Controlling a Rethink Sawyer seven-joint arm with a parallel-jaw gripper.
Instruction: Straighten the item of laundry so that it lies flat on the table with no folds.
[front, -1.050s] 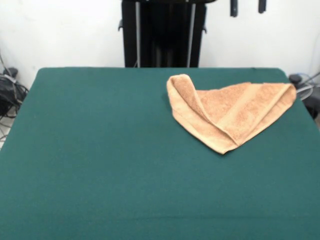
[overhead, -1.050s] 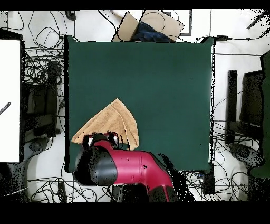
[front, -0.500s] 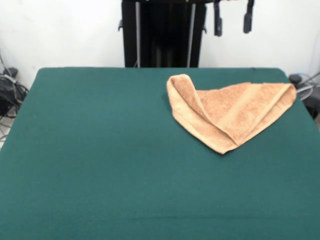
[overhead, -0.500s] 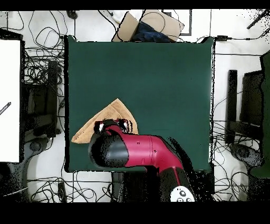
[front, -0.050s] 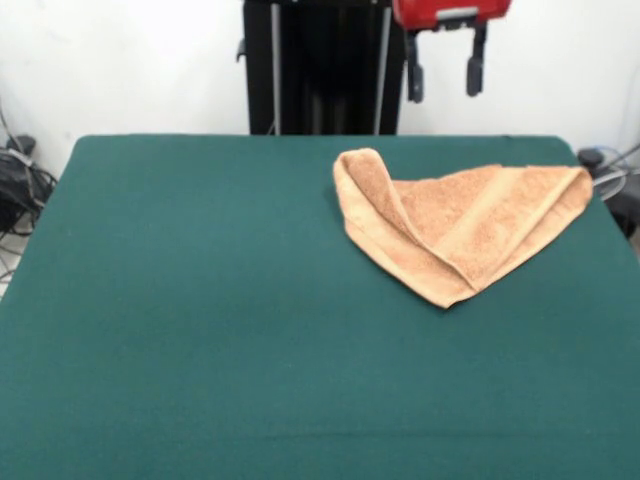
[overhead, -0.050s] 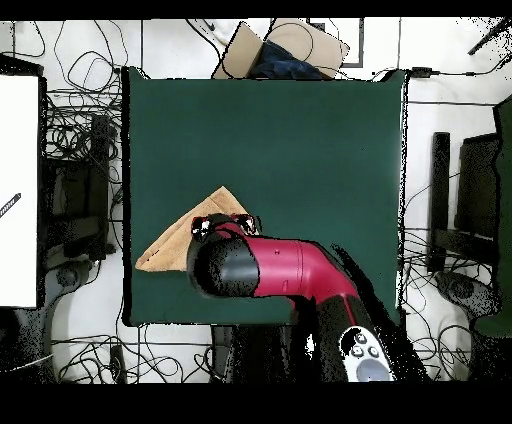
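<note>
I've got the gripper (front, -0.050s: 441, 80) hanging high in the front view, its red body cut off by the top edge — only the two dark fingers (front, -0.050s: 414, 81) show whole, and they stand well apart with nothing between them, so the claw is released. It sits up in the air above the middle of the towel (front, -0.050s: 460, 228), not touching it.

From overhead the arm (overhead, -0.050s: 270, 270) covers a good share of the cloth. I can only see the towel (overhead, -0.050s: 172, 243) as an orange wedge poking out on one side, plus a slim strip past the gripper (overhead, -0.050s: 225, 224); the rest is hidden under the red shell. I can't find any label in either view.

The towel lies on the table (front, -0.050s: 200, 320), toward the far right corner in the front view, well clear of the near edge. It's folded into a rough triangle — long axis running left to right along the far side, one point aimed toward the camera. The left end is rolled over into a rounded hump, and a folded flap crosses the middle on a diagonal. The right tip reaches almost to the table's edge.
</note>
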